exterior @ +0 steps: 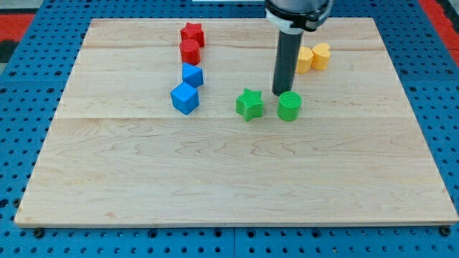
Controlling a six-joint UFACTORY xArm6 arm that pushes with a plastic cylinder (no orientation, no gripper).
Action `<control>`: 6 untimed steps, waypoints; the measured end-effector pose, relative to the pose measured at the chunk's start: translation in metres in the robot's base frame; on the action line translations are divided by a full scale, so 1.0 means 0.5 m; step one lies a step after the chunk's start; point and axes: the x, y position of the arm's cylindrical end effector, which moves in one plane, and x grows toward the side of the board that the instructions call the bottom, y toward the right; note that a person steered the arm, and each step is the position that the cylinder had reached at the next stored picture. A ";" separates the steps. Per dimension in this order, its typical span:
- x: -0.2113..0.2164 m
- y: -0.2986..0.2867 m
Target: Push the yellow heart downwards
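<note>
The yellow heart [321,55] lies near the view's top right, touching a second yellow block [305,59] on its left, whose shape I cannot make out as the rod partly hides it. My tip [279,94] rests on the board below and left of the yellow pair, just above the green cylinder [289,106] and to the right of the green star [249,104]. The tip touches no yellow block.
A red star [192,34] and a red cylinder [190,51] sit at the top middle. A blue block [192,74] and a blue cube [184,97] lie below them. The wooden board [229,172] ends at blue pegboard all around.
</note>
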 end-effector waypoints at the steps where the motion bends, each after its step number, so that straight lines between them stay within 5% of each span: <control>1: -0.041 0.065; 2: -0.084 0.242; 3: -0.224 0.270; 4: -0.259 0.161; 6: -0.146 0.165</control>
